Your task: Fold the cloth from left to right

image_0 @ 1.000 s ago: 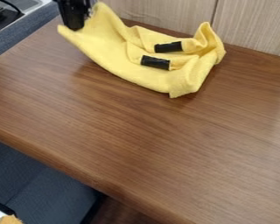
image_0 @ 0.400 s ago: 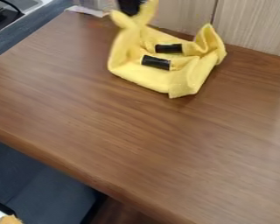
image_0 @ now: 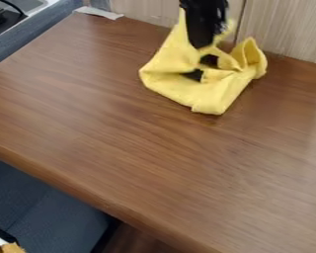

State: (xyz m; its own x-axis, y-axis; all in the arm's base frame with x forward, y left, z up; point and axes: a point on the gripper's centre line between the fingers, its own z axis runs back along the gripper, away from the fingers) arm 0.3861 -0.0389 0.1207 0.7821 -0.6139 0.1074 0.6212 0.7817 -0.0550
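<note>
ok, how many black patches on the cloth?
2: an upper patch and a lower patch, down-left of it in the camera view, both on the yellow cloth. Folds could hide more.

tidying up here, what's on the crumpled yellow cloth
Two short black strips show on the yellow cloth, and the black robot gripper is at its raised part. Whatever its folds cover can't be seen.

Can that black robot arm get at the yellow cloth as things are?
Most likely yes: its end effector hangs right at the raised part of the cloth, with nothing visible blocking it.
</note>
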